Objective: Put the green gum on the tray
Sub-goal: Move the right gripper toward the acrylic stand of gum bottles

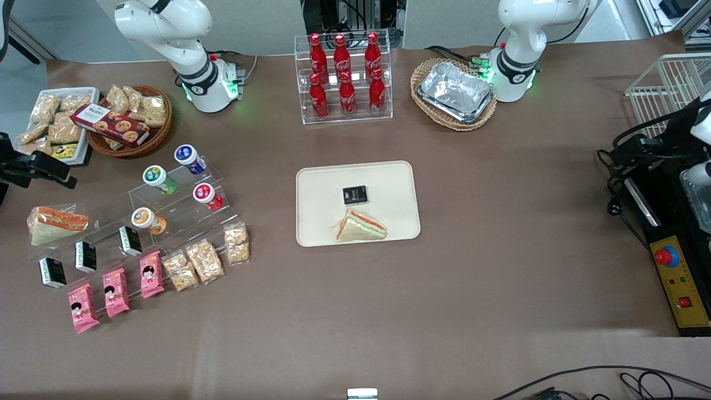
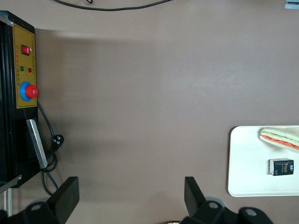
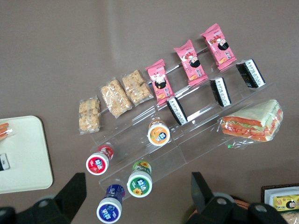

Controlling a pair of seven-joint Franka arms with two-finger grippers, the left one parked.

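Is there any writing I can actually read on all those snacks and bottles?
"Coca-Cola": white script on the red bottles in the clear rack.
Black box on the tray: blurred.
Green gum lid: blurred.
Cookie box: too small.
The hand hovers above the gum rack, open.

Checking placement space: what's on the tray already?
On the tray: a small black packet and a wrapped sandwich. Green gum sits on the acrylic stand; gripper open above it.

A: What lies on the tray [image 2: 247,186]?
B: A wrapped sandwich [image 2: 281,138] and a small black box [image 2: 281,166], apart from each other.
A: Elsewhere on the counter [image 2: 140,102]?
B: A yellow control box [image 2: 24,70] with a red button.
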